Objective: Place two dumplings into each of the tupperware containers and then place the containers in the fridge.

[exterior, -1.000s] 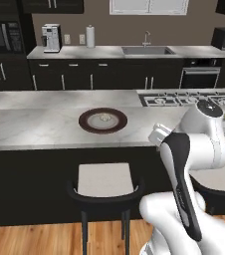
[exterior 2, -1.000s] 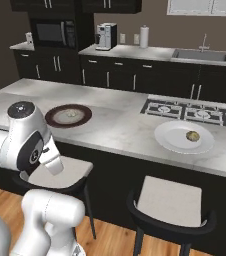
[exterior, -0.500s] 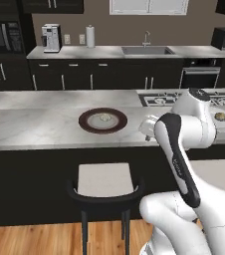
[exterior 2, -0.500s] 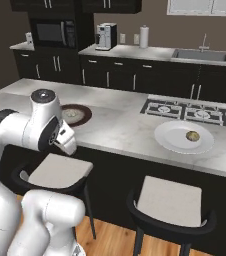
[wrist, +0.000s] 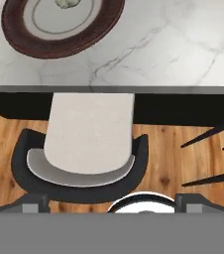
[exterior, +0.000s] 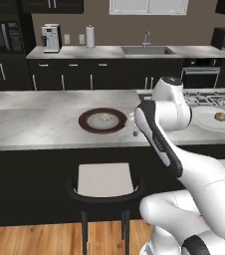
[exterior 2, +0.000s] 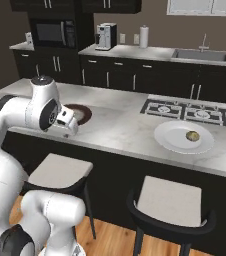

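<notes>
Above the counter edge: the white arm's two-finger gripper [exterior: 134, 125] is seen held in front of the pale grey marbled island counter [exterior: 35, 124], just beside the brown-rimmed plate.
Jaws: set fully apart, with nothing between them; the fingertips themselves are hard to make out in the base views.
Dark-brown-rimmed round plate [wrist: 59, 25]: shown in the hand view ahead of the jaws, resting flat on the marble, well clear of the fingers.
Small pale-folded dumpling on the brown-rimmed plate [wrist: 67, 4]: lies at the plate's middle, ahead of the jaws and a little to one side, untouched; in the left base view it is seen as a tan lump [exterior: 104, 117] just left of the gripper.
Round white plate [exterior 2: 184, 137]: lies on the counter well apart from the jaws, off to the right in the right base view, near the black stove top [exterior 2: 195, 112].
Second tan dumpling [exterior 2: 192, 135]: rests on the white plate, right of its middle, far from the jaws.
Black stool with a pale grey square seat [wrist: 84, 144]: seen directly below the jaws in the hand view, on the wooden plank floor [wrist: 183, 149], in front of the counter's edge.
Second black stool [exterior 2: 170, 205]: stands further right along the counter, below the white plate.
</notes>
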Available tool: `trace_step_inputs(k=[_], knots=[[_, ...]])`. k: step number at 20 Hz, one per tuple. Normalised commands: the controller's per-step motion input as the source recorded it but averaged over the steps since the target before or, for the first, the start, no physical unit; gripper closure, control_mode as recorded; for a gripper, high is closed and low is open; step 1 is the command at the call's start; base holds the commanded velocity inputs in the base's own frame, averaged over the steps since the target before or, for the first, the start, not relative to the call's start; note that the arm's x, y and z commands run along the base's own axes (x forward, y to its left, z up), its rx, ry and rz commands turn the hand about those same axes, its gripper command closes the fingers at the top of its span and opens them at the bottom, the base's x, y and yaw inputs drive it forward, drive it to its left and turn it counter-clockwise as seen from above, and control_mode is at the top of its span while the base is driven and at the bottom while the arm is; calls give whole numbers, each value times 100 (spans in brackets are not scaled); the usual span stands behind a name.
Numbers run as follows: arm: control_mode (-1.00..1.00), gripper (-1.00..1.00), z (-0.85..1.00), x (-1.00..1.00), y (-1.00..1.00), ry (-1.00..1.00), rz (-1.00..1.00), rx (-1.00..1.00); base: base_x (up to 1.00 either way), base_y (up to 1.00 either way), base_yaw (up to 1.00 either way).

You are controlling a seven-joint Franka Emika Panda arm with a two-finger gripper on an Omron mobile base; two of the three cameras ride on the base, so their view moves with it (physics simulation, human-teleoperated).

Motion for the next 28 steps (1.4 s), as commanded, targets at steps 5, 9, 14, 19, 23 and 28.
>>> trace_step_inputs(k=[5, 9, 14, 19, 23, 28], knots=[[-100, -100, 0, 54, 30, -2, 10, -14, 0, 0, 0], [-100, -100, 0, 60, 0, -8, 0, 0, 0, 0, 0], [-100, -100, -18, 67, 16, -1, 5, 0, 0, 0, 0], [-100, -100, -34, 76, 39, 0, 20, 0, 0, 0, 0], [-100, -100, -3, 90, 3, 0, 19, 0, 0, 0, 0], [-100, -100, -2, 82, 0, 2, 8, 0, 0, 0, 0]])
